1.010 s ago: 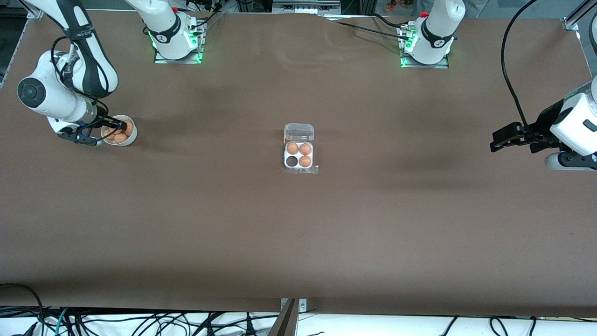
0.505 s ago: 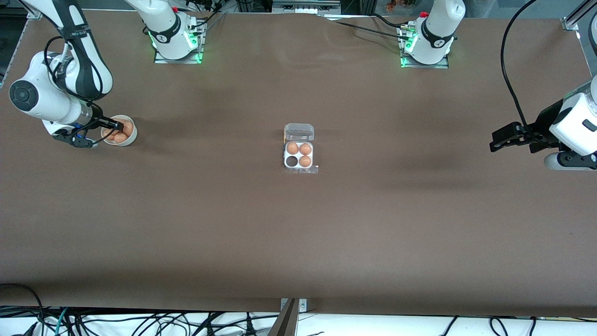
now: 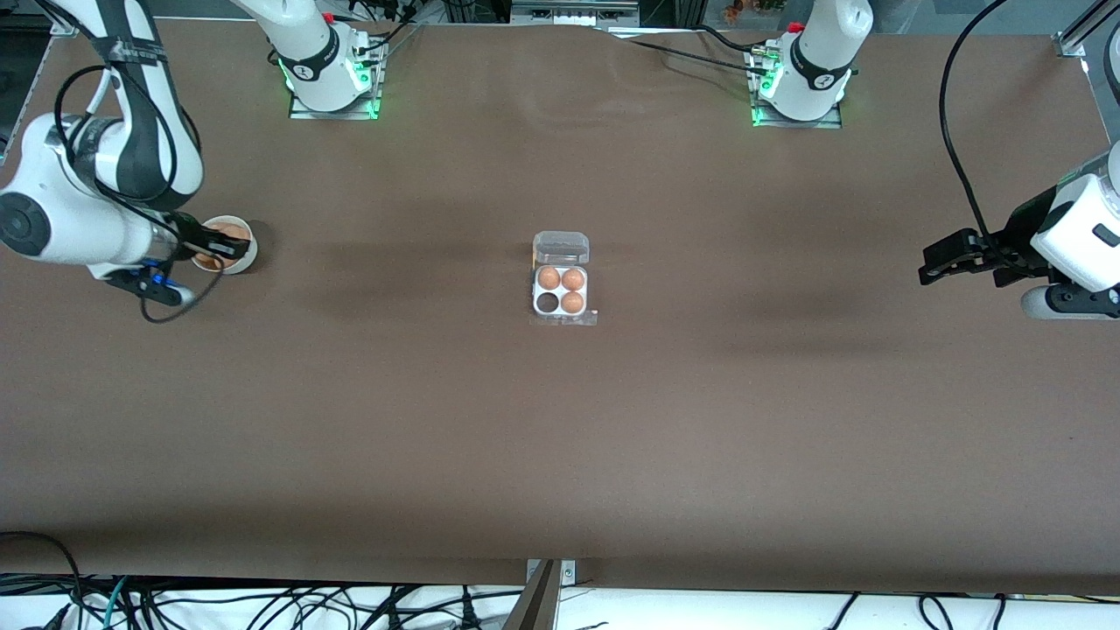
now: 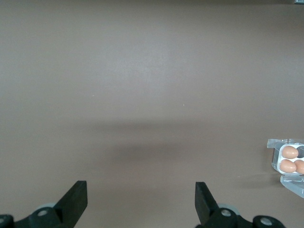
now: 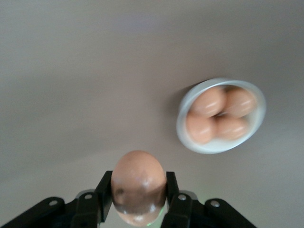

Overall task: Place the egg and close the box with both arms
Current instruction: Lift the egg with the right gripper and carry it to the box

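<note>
My right gripper (image 5: 138,190) is shut on a tan-orange egg (image 5: 138,183), held up in the air. In the front view this gripper (image 3: 223,247) hangs over the white bowl (image 3: 252,252) at the right arm's end of the table. The clear box (image 3: 561,290) sits at the table's middle with its lid (image 3: 561,247) folded open. Three of its cells hold eggs, and the cell (image 3: 548,303) nearest the front camera on the right arm's side is empty. My left gripper (image 3: 929,267) waits open over the left arm's end of the table, with nothing between its fingers (image 4: 76,197).
The bowl (image 5: 182,114) holds several more eggs. From the left wrist, the box (image 4: 289,159) shows at the edge of the picture. Bare brown tabletop lies between the bowl and the box. Cables hang along the front edge.
My right gripper has risen out of the bowl with the egg in it. The left arm has not moved.
</note>
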### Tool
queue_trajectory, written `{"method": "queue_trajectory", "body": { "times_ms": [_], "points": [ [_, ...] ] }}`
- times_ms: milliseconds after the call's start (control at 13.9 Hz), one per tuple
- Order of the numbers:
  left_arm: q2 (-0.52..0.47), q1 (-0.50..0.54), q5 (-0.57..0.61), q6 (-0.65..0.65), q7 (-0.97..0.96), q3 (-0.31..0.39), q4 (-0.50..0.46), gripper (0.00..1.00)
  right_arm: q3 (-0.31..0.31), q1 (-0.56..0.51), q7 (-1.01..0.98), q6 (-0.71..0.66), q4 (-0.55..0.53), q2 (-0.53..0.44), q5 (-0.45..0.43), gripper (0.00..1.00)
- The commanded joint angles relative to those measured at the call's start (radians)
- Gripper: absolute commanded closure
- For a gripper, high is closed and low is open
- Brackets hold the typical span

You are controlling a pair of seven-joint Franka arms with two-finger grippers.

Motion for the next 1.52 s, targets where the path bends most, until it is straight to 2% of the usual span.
{"method": "queue_trajectory", "body": {
  "times_ms": [0, 144, 361, 938, 1082, 1227, 1443],
  "points": [
    [-0.008, -0.003, -0.007, -0.016, 0.01, 0.005, 0.008, 0.0, -0.006, 0.069, 0.122, -0.135, 0.189, 0.136, 0.121, 0.6],
    [-0.008, -0.002, -0.007, -0.016, 0.01, 0.005, 0.009, 0.0, -0.004, 0.124, 0.222, -0.168, 0.262, 0.187, 0.224, 0.6],
    [-0.008, -0.002, -0.007, -0.016, 0.003, 0.005, 0.009, 0.0, -0.004, 0.181, 0.352, -0.169, 0.323, 0.251, 0.427, 0.6],
    [-0.008, 0.002, -0.004, -0.016, 0.006, 0.007, 0.011, 0.0, -0.003, 0.209, 0.491, -0.168, 0.426, 0.431, 1.03, 0.6],
    [-0.008, 0.004, -0.004, -0.016, 0.006, 0.007, 0.011, 0.0, 0.028, 0.209, 0.497, -0.153, 0.452, 0.483, 1.158, 0.6],
    [-0.008, 0.005, -0.002, -0.014, 0.008, 0.008, 0.011, 0.0, 0.055, 0.21, 0.497, -0.116, 0.48, 0.53, 1.253, 0.6],
    [-0.006, 0.005, -0.002, -0.014, 0.008, 0.008, 0.011, 0.0, 0.133, 0.21, 0.497, -0.012, 0.487, 0.56, 1.31, 0.6]
  ]
}}
